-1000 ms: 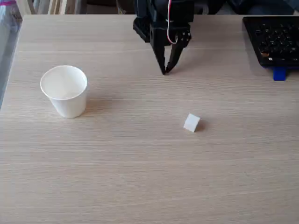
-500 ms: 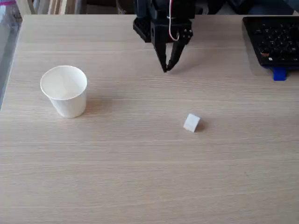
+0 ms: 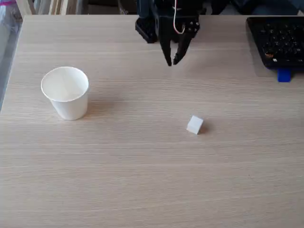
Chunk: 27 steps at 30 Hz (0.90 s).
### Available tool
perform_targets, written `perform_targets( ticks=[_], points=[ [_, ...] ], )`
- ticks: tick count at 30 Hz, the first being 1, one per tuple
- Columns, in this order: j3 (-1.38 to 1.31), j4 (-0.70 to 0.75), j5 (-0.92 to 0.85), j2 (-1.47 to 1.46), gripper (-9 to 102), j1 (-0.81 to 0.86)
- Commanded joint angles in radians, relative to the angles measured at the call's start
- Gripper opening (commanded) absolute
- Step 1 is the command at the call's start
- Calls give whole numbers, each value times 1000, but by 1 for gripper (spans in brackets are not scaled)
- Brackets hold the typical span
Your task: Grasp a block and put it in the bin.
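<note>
Fixed view: arm at far edge of the table (image 3: 142, 180), cube loose on the open wood, nothing held.

A light wood-grain table is seen across the whole frame. The black arm (image 3: 164, 16) is seen at the top centre, with a red and white wire looped at its front; its gripper (image 3: 172, 61) is pointed down above the tabletop, the two fingertips parted by a small gap with nothing between them. A black keyboard (image 3: 280, 40) is set at the upper right corner, and a small blue piece (image 3: 284, 75) is seen at its near edge. The cup (image 3: 65, 92) is stood upright at the left, mouth open. The cube (image 3: 194, 125) is found right of centre, well apart from cup and gripper, with bare wood all around it.
</note>
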Motion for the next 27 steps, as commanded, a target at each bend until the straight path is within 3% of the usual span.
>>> perform_targets(
  ticks=[1,12,27],
  points=[
    [-80,-14,29,-74,7,5],
    [-152,-15,103,-224,17,5],
    [-322,-21,302,-505,19,-48]
  ],
)
